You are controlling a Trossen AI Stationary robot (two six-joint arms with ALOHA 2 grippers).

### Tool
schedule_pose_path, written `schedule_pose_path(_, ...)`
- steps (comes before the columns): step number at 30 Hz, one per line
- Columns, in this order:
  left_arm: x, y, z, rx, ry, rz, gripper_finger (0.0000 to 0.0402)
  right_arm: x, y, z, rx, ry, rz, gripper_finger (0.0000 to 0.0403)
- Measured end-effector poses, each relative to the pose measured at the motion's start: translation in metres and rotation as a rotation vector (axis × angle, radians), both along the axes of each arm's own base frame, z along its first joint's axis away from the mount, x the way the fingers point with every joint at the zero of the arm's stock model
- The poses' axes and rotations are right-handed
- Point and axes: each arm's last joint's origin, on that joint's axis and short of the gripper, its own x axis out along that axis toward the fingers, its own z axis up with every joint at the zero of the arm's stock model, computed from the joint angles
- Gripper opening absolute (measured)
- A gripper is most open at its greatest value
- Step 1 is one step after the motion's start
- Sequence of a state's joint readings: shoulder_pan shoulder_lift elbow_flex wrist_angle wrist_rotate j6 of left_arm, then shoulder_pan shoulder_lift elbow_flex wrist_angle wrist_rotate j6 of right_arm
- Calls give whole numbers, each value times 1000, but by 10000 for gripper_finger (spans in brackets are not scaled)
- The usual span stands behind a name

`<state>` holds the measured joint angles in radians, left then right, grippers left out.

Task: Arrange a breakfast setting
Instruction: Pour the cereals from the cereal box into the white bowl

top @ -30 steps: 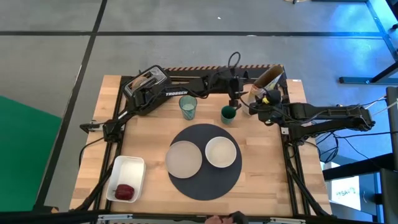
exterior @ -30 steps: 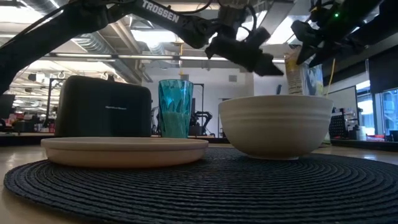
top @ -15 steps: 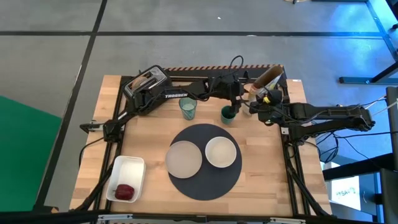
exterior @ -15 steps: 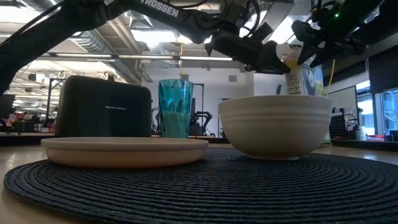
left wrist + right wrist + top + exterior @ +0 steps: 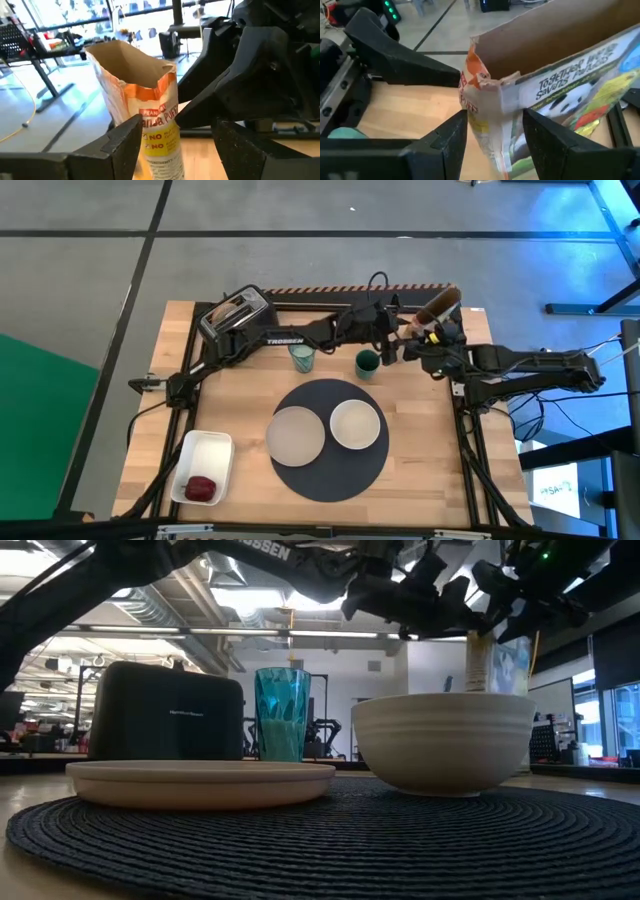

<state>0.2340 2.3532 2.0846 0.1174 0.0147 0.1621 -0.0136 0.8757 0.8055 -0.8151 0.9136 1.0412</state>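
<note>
An open-topped cereal box [image 5: 438, 306] stands at the table's far right. My right gripper [image 5: 495, 135] is part open around its edge. My left gripper [image 5: 175, 145] is open, with one finger on either side of the box's narrow orange side [image 5: 159, 125]; I cannot tell whether it touches. The round dark-grey mat [image 5: 330, 470] carries the beige plate [image 5: 297, 434] and the white bowl [image 5: 355, 424]. The bluish glass [image 5: 301, 357] stands beyond the mat. The red fruit [image 5: 201, 488] lies in the white tray [image 5: 212, 448]. The spoon is out of view. My right gripper has the cereal box between its two fingers at a crumpled upright edge [image 5: 487, 107] below the open top. The fingers come level from the table's right side. The box stands about upright; the bowl hides its bottom in the low view.
A dark green cup [image 5: 367, 363] stands just near of my left gripper [image 5: 392, 348]. The black toaster [image 5: 235, 315] is at the far left with something tan in its slot. Both arms crowd the far right corner around the box.
My left gripper has gone toward the table's right edge, up to the cereal box, and now has it between its fingers. The box, between my right gripper's fingers, has turned about and stands more upright, its open top now showing narrower from above.
</note>
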Motion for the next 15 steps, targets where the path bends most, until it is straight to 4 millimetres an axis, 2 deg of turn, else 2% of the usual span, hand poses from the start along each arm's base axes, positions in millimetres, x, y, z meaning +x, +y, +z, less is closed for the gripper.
schedule_pose_path(5, 4, -2, -8, -3, 5, 7, 239, -4, 1, 1, 37, 7, 32, 183)
schedule_pose_path(7, 3, -3, -9, -3, 15, 20, 239, -6, 1, 10, 48, 4, 49, 183)
schedule_pose_path(15, 4, -3, -14, 14, 33, 136, 240, -25, 1, 79, -17, -90, 74, 182)
